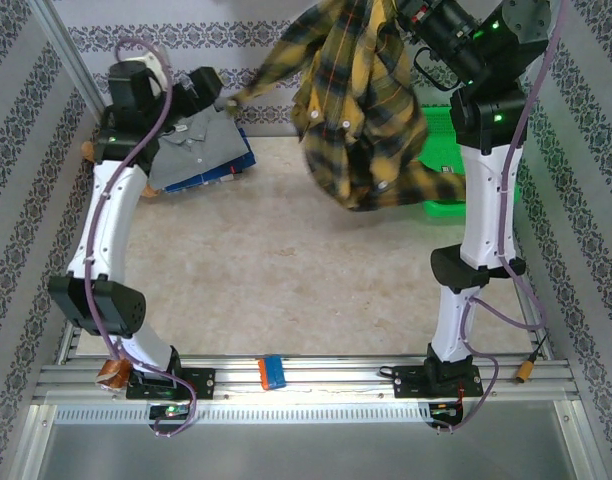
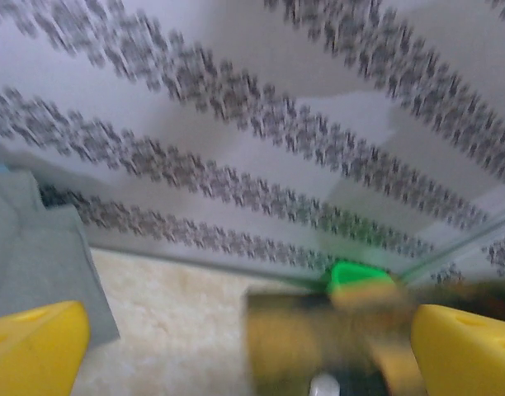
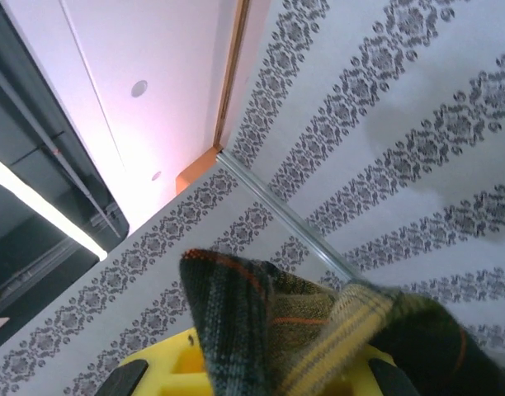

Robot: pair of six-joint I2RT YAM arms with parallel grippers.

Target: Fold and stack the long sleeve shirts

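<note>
Plaid flannel shirt [image 1: 356, 110] hangs in the air over the far right of the table [image 1: 286, 290]. The right gripper [image 3: 252, 371] pinches it at the top, jaws closed tight on a bunch of cloth, probably so the shirt drops open for spreading. One sleeve stretches left towards the left gripper [image 2: 252, 346], whose jaws are spread wide, with blurred plaid between them that looks unclamped. At far left the grey shirt [image 1: 191, 140] lies folded on the blue shirt [image 1: 226, 170], a stack begun. No label or writing can be read.
</note>
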